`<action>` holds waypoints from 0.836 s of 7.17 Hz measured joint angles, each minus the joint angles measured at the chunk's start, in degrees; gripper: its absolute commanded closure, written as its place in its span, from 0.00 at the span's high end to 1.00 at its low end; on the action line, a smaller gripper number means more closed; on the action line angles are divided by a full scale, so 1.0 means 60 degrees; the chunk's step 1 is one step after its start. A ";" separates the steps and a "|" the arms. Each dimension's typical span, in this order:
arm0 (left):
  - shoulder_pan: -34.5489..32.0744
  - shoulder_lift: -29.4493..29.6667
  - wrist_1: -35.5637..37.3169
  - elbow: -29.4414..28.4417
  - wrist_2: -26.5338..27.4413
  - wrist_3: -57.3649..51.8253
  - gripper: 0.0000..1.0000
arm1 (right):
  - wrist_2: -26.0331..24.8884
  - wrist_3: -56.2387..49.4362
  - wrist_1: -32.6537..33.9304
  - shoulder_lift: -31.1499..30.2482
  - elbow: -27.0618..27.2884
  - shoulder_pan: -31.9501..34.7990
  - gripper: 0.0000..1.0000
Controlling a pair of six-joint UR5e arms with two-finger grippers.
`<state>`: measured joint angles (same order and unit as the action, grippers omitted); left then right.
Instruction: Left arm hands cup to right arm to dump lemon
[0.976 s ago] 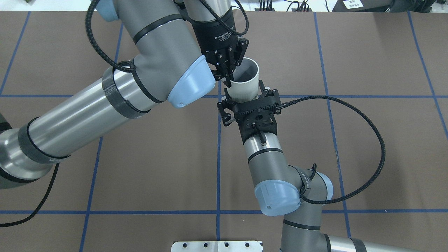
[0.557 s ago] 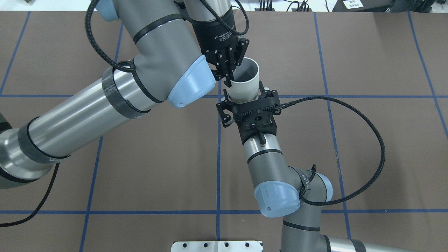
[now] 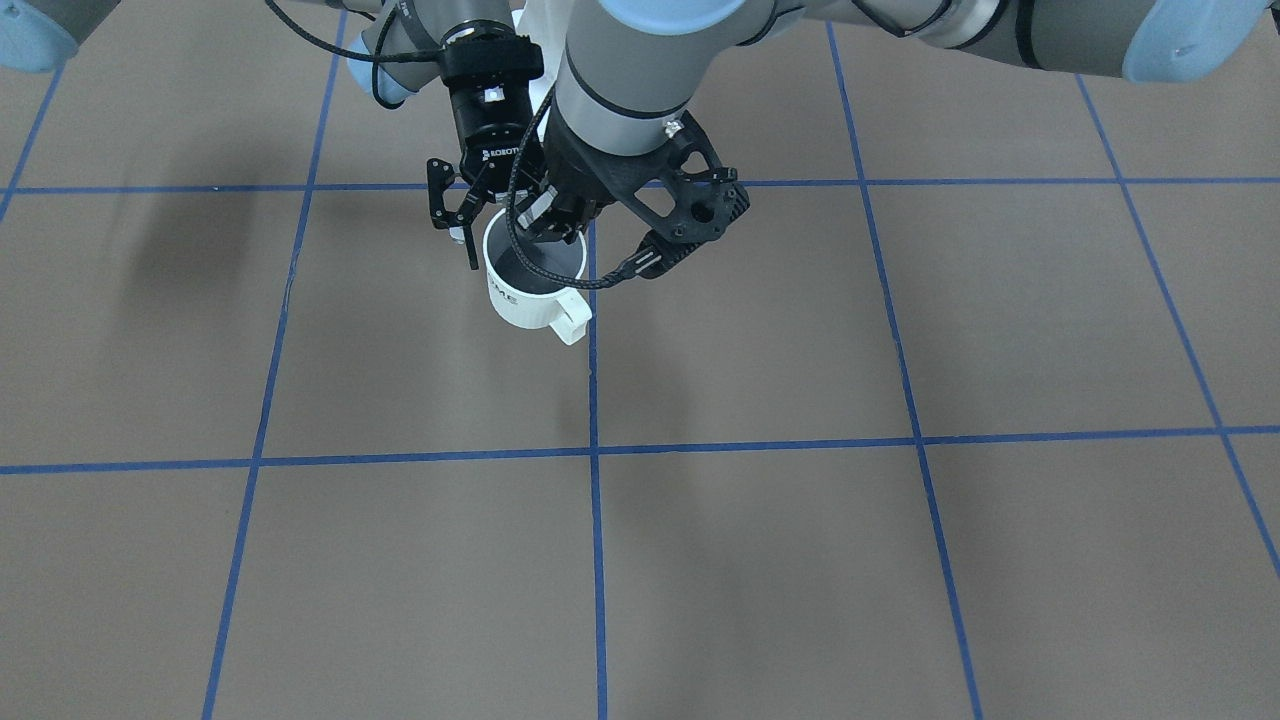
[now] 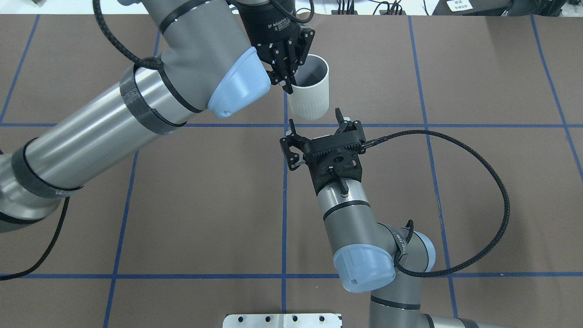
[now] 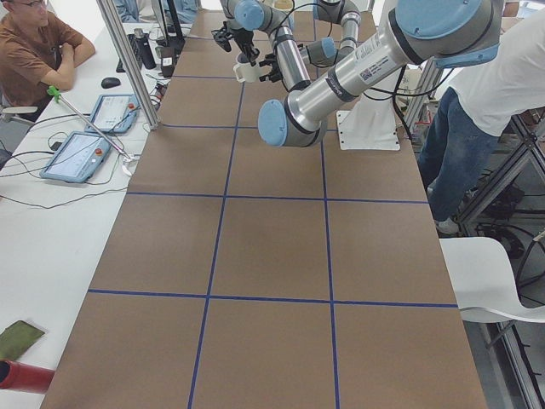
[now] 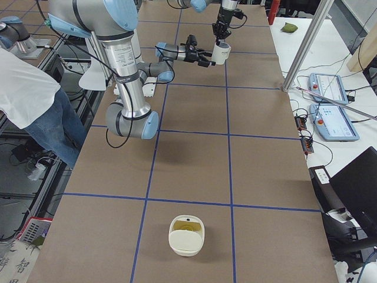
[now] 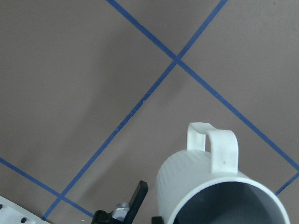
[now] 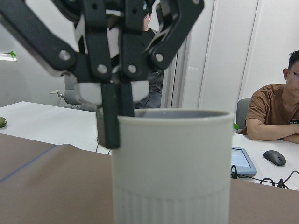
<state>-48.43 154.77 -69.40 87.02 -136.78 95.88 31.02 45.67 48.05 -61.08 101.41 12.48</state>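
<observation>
**Desk:** Where did the handover stand?

**Operator:** All but done, by my reading. On my overhead feed the left claw point(image 4: 288, 85) was clamped on the rim of the cup point(image 4: 309, 93). It held the cup upright and, as far as I could judge, clear of the table point(image 4: 205, 205). Further right, the right claw point(image 4: 314, 118) stood spread wide, its fingertips flanking the cup's foot but closed on nothing. I couldn't tell whether they touched it. So the pickup looked done. The right claw had already let go of the cup, and the left claw's release was left to do.

**Desk:** And the lemon?

**Operator:** I never found it. The cup's mouth showed only grey wall on the overhead and front-facing feeds, and its floor was hidden.

**Desk:** Did the other cameras add anything?

**Operator:** The left wrist camera showed the handle point(image 7: 223, 154) on the side away from the left claw, which the overhead feed hid. The right wrist camera faced the cup's ribbed side and showed none of its own fingers. Only the right-end camera caught a white bowl point(image 6: 187, 239) far down the table. It had something yellowish inside, too small to name.
</observation>
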 measured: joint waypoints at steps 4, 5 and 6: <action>-0.1538 -0.0163 0.0583 0.0160 -0.0017 -0.1686 0.00 | 0.0077 0.0110 -0.1135 -0.0212 -0.0188 -0.0324 1.00; -0.1716 -0.0500 0.0994 0.0479 -0.0015 -0.2643 0.00 | 0.0260 0.0118 -0.1161 -0.0306 -0.0225 -0.0211 1.00; -0.1883 -0.1243 0.1207 0.1028 -0.0009 -0.3721 0.00 | 0.0693 0.0121 -0.1150 -0.0460 -0.0246 0.0047 1.00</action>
<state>-59.72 147.31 -62.16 93.19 -136.83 73.56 35.18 46.40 41.15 -63.83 99.93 12.76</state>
